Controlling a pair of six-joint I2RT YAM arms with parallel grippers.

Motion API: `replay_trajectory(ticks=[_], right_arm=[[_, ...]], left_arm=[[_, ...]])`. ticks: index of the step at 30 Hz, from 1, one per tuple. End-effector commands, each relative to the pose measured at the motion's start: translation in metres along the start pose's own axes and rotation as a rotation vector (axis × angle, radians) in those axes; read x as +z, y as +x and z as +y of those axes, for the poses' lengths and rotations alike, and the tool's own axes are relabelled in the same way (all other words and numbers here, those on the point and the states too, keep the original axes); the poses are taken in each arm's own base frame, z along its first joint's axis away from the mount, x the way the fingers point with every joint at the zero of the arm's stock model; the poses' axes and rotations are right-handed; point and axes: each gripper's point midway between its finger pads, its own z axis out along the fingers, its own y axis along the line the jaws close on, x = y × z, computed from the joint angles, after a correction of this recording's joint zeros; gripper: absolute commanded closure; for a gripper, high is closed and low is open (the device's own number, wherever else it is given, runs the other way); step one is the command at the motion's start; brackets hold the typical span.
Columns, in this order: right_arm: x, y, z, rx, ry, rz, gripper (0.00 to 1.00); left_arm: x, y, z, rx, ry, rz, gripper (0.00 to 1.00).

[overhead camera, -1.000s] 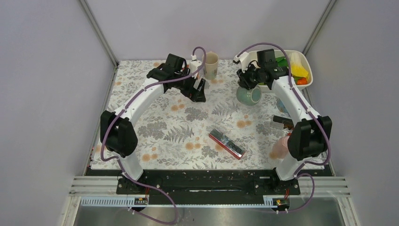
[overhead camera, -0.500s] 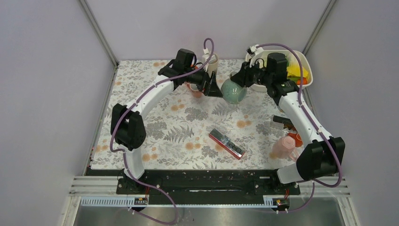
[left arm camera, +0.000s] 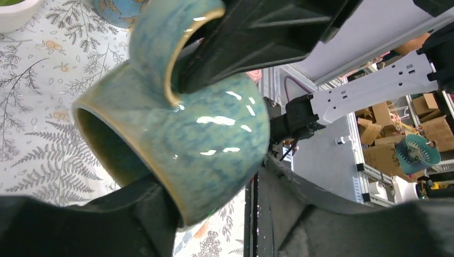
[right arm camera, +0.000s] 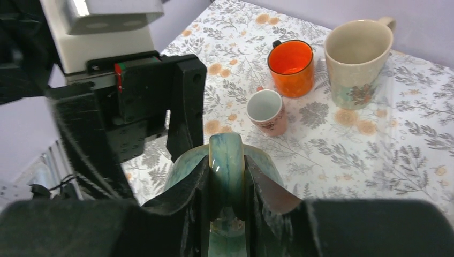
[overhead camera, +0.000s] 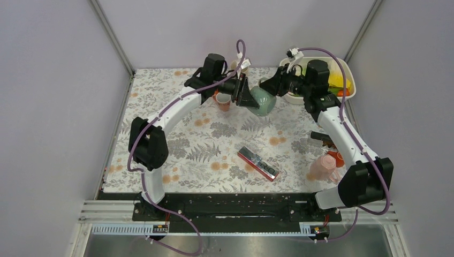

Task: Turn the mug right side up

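Observation:
The mug (overhead camera: 262, 100) is glazed teal-green and hangs in the air over the back of the table, tipped on its side. My right gripper (overhead camera: 274, 85) is shut on its handle (right arm camera: 227, 152), one finger on each side of the loop. My left gripper (overhead camera: 250, 95) has come in from the left and holds the body. In the left wrist view the mug (left arm camera: 214, 128) fills the space between my fingers: one finger presses the rim and the other sits against the base. Its mouth faces lower left there.
Left of and behind the mug stand an orange cup (right arm camera: 290, 67), a small pink-and-white cup (right arm camera: 267, 110) and a beige mug (right arm camera: 356, 56). A red and black box (overhead camera: 258, 163) lies mid-table. A white bin (overhead camera: 342, 69) is at the back right, a pink cup (overhead camera: 320, 167) at the right edge.
My right gripper lifted the mug off the table and carried it left, tilting it. My left gripper swung right to meet it and narrowed around the body.

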Motion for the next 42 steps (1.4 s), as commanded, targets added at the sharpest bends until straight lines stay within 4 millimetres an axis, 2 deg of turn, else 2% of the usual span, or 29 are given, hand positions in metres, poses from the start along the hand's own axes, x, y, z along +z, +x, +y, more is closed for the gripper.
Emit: replay_trajectory(ticks=[1, 3, 4, 6, 7, 8, 10, 12, 13, 16, 18, 23, 30, 33, 41, 42], right_arm=[[-0.013, -0.062, 0.037, -0.074, -0.098, -0.201, 1.00], [-0.012, -0.059, 0.036, -0.069, -0.096, -0.198, 1.00], [-0.011, -0.055, 0.035, -0.068, -0.093, -0.191, 1.00], [-0.011, -0.047, 0.028, -0.062, -0.068, -0.177, 1.00], [-0.010, -0.042, 0.024, -0.048, -0.047, -0.167, 0.96], [-0.010, -0.037, 0.019, -0.033, -0.022, -0.154, 0.83], [-0.010, -0.026, 0.008, -0.004, 0.035, -0.120, 0.51], [-0.013, -0.013, -0.008, 0.017, 0.127, -0.081, 0.13], [-0.017, -0.007, -0.016, 0.026, 0.179, -0.065, 0.02], [-0.031, 0.003, -0.044, 0.038, 0.365, -0.044, 0.01], [-0.041, 0.008, -0.054, 0.032, 0.443, -0.031, 0.01], [-0.060, 0.018, -0.063, -0.008, 0.529, 0.005, 0.01], [-0.075, 0.027, -0.071, -0.049, 0.605, 0.042, 0.01], [-0.078, 0.025, -0.069, -0.063, 0.603, 0.048, 0.00], [-0.088, 0.019, -0.069, -0.118, 0.629, 0.061, 0.00], [-0.090, 0.019, -0.068, -0.124, 0.629, 0.062, 0.01]], left_arm=[[0.006, -0.014, -0.028, 0.055, 0.133, -0.016, 0.55], [0.006, -0.021, -0.028, 0.032, 0.137, -0.037, 0.90], [0.006, -0.023, -0.026, 0.021, 0.127, -0.044, 1.00], [0.006, -0.023, -0.017, 0.001, 0.081, -0.048, 1.00], [0.006, -0.022, -0.009, -0.002, 0.037, -0.049, 1.00], [0.006, -0.020, 0.001, -0.004, -0.013, -0.044, 1.00], [0.005, -0.014, 0.029, 0.010, -0.164, -0.024, 1.00], [0.001, -0.012, 0.053, 0.054, -0.300, 0.003, 1.00], [-0.001, -0.015, 0.062, 0.080, -0.353, 0.006, 1.00], [-0.006, -0.017, 0.100, 0.215, -0.537, 0.069, 1.00], [-0.007, -0.016, 0.125, 0.298, -0.641, 0.132, 1.00], [0.002, -0.002, 0.172, 0.425, -0.751, 0.302, 1.00], [0.009, 0.040, 0.224, 0.513, -0.805, 0.480, 1.00], [0.013, 0.049, 0.233, 0.512, -0.789, 0.499, 1.00], [0.026, 0.050, 0.242, 0.534, -0.759, 0.475, 1.00], [0.027, 0.050, 0.244, 0.544, -0.761, 0.476, 0.92]])
